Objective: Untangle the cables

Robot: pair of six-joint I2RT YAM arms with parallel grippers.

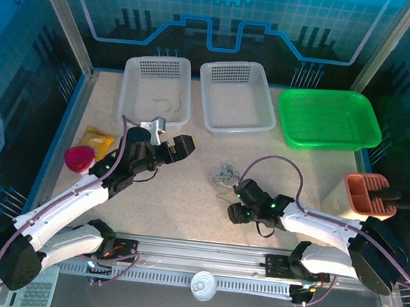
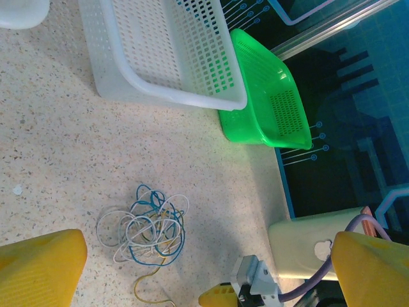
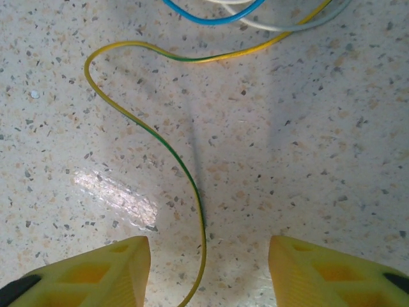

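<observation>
One cable [image 3: 172,153] lies between tips of right pincer [image 3: 209,275], parted | left pincer [image 1: 171,139] gaping, well apart | open tabletop [image 3: 307,179] around.

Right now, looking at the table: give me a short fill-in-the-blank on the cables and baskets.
1. The tangled cables lie on the ___.
2. The basket farthest right is ___.
3. One loose wire lies in the ___ white basket.
4. The right gripper straddles a yellow-green wire, jaws ___.
Missing: table; green; left; open
</observation>
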